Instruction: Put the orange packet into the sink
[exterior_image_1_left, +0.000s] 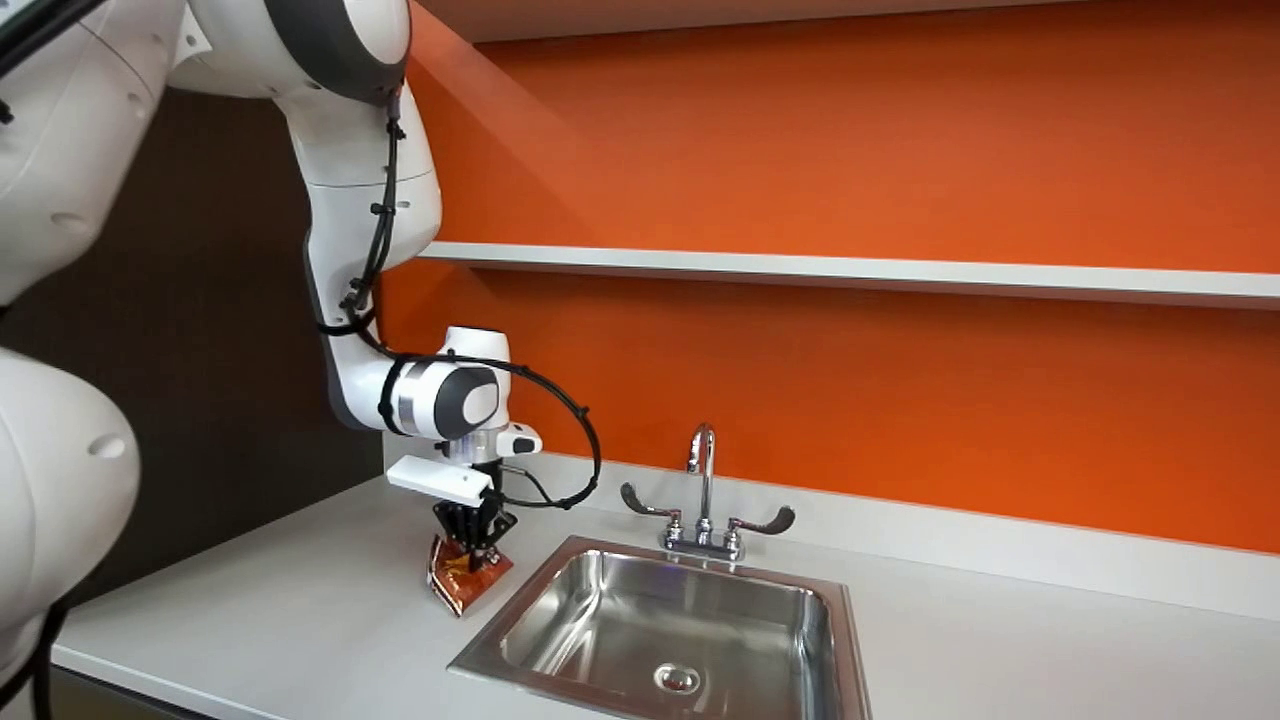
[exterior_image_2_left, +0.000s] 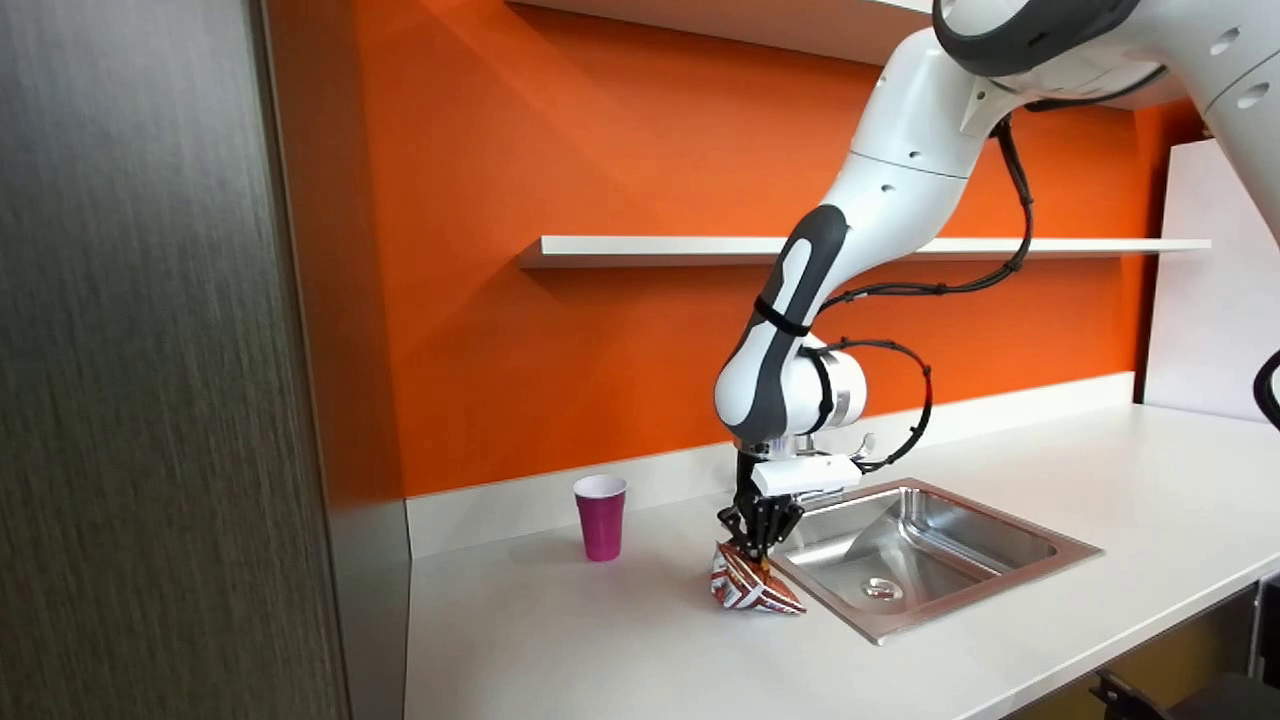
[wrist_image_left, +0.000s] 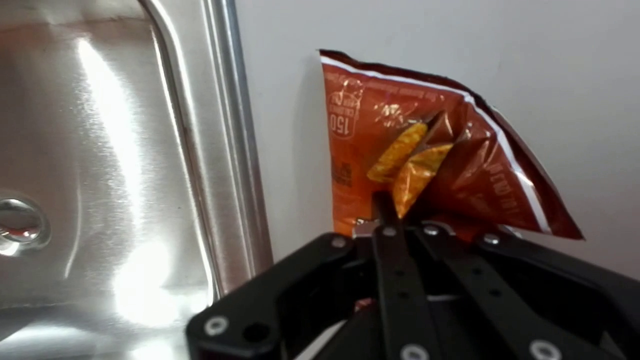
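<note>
The orange packet (exterior_image_1_left: 462, 588) is a crinkly orange-red snack bag with chips printed on it. It is at the counter surface just beside the sink (exterior_image_1_left: 846, 650), outside its rim; it touches the counter. My gripper (exterior_image_1_left: 476, 560) points down and is shut on the packet, which bunches up at the fingertips. The packet (exterior_image_2_left: 748, 588), the gripper (exterior_image_2_left: 760, 550) and the sink rim (exterior_image_2_left: 990, 588) also show in an exterior view. In the wrist view the packet (wrist_image_left: 355, 125) folds around the fingertips (wrist_image_left: 395, 205), and the sink rim (wrist_image_left: 230, 175) lies to the left.
A chrome two-handled faucet (exterior_image_1_left: 705, 500) stands behind the sink. A pink cup (exterior_image_2_left: 602, 525) stands on the counter near the back wall. A white shelf (exterior_image_1_left: 850, 270) runs along the orange wall. A dark panel (exterior_image_2_left: 180, 400) rises at the counter's end.
</note>
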